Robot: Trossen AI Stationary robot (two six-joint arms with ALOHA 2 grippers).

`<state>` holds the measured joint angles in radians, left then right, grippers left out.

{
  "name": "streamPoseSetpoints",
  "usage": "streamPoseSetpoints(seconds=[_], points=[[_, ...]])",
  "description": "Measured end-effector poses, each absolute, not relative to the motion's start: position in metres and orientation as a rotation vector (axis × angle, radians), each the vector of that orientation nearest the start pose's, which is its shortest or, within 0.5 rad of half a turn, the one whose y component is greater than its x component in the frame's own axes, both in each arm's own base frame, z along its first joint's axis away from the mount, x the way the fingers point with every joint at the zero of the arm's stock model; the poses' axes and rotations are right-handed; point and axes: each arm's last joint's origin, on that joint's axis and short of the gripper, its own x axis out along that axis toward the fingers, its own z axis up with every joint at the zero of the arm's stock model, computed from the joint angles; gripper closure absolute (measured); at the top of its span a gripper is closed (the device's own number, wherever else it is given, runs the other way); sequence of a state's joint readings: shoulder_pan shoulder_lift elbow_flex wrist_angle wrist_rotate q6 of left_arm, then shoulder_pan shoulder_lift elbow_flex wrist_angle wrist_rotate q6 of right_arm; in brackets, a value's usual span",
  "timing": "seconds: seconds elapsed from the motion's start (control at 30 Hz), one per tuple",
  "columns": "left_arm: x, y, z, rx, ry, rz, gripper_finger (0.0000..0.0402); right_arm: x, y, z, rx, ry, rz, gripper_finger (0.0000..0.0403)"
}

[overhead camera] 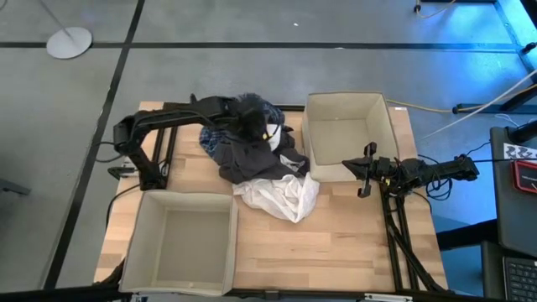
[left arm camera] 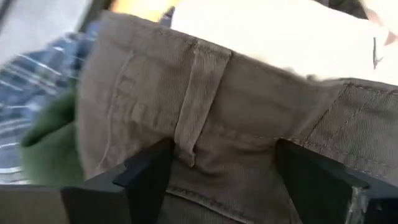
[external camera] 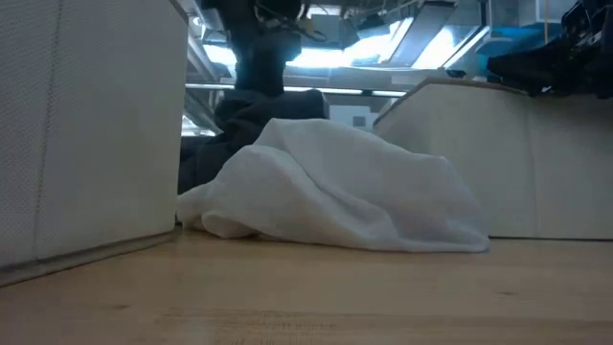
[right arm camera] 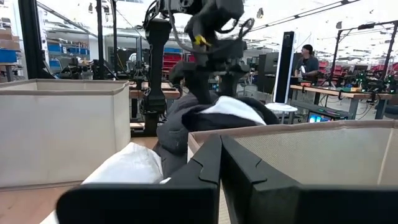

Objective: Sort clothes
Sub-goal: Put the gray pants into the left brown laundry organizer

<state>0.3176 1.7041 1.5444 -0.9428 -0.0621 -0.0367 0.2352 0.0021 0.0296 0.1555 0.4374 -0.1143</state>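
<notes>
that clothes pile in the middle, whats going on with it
The left tool is down on the pile of clothes at the middle of the table, fingers open on either side of a fold of grey-brown fabric, not yet closed on it. A white piece lies at the pile's near edge. The right tool waits shut by the far bin. The near bin looks empty.

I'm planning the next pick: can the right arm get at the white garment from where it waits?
Probably yes. The white garment lies at the near edge of the pile, uncovered, with a corner of the far bin between it and the shut right gripper. The left gripper works the far side, open over the dark piece.
</notes>
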Motion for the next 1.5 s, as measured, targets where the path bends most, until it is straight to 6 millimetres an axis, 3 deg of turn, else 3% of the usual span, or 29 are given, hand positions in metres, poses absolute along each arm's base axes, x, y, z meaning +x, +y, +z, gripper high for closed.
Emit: streamPoseSetpoints(seconds=[0.23, 0.37, 0.6, 0.73, 0.87, 1.03, 1.5], points=[[0.341, 0.114, 0.27, -0.207, 1.232, 0.355, 0.0153, 0.092, 0.009, 0.188, -0.053, -0.162, -0.212, 0.0391], [0.343, 0.114, 0.26, -0.211, 1.288, 0.349, 0.0216, 0.092, 0.009, 0.188, -0.052, -0.164, -0.212, 0.0391], [0.343, 0.114, 0.259, -0.19, 1.293, 0.334, 0.0369, 0.092, 0.009, 0.188, -0.054, -0.165, -0.212, 0.0391], [0.347, 0.11, 0.265, -0.162, 1.238, 0.327, 0.0383, 0.092, 0.009, 0.188, -0.054, -0.166, -0.212, 0.0391], [0.35, 0.1, 0.286, -0.131, 1.148, 0.31, 0.0386, 0.092, 0.009, 0.188, -0.054, -0.166, -0.213, 0.0391], [0.343, 0.086, 0.328, -0.086, 1.0, 0.297, 0.0389, 0.092, 0.009, 0.188, -0.054, -0.166, -0.213, 0.0391], [0.285, 0.066, 0.44, 0.069, 0.59, 0.425, 0.039, 0.092, 0.009, 0.19, -0.047, -0.184, -0.214, 0.0391]])
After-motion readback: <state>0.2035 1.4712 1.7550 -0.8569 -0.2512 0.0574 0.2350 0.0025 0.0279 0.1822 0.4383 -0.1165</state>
